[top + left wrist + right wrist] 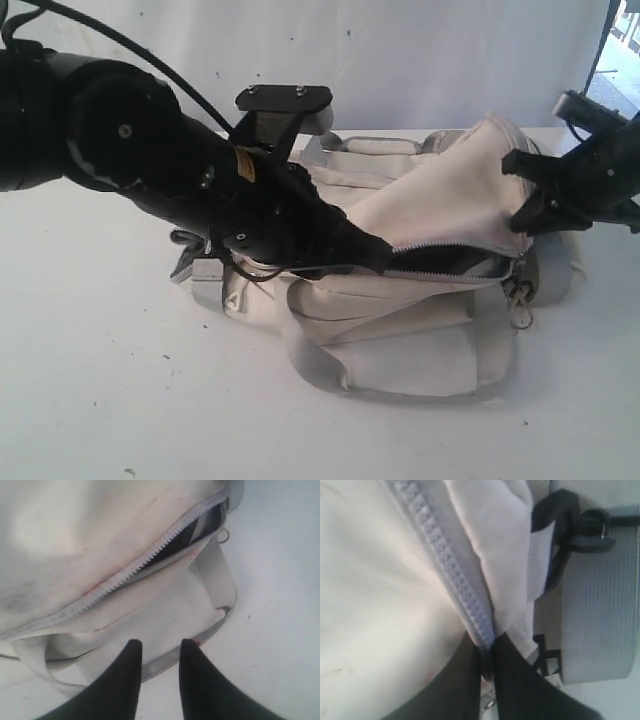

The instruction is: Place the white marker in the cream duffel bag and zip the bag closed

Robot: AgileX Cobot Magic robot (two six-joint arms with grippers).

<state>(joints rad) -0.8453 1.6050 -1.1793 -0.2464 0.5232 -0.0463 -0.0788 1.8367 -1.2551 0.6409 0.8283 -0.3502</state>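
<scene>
the soft cream fabric duffel bag [440,200] lies on the white worktop [100,380], its grey zipper [150,557] partly open. the right wrist view shows the right gripper [487,652] jaws pinched on the zipper edge at the bag's right end. the left wrist view shows the left gripper [159,647] jaws narrowly apart, holding nothing, over a grey webbing strap [217,577].

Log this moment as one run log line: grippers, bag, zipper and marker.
left gripper: open, empty, over cream duffel bag | right gripper: shut on bag at zipper | zipper: partly open | white marker: not in view
</scene>
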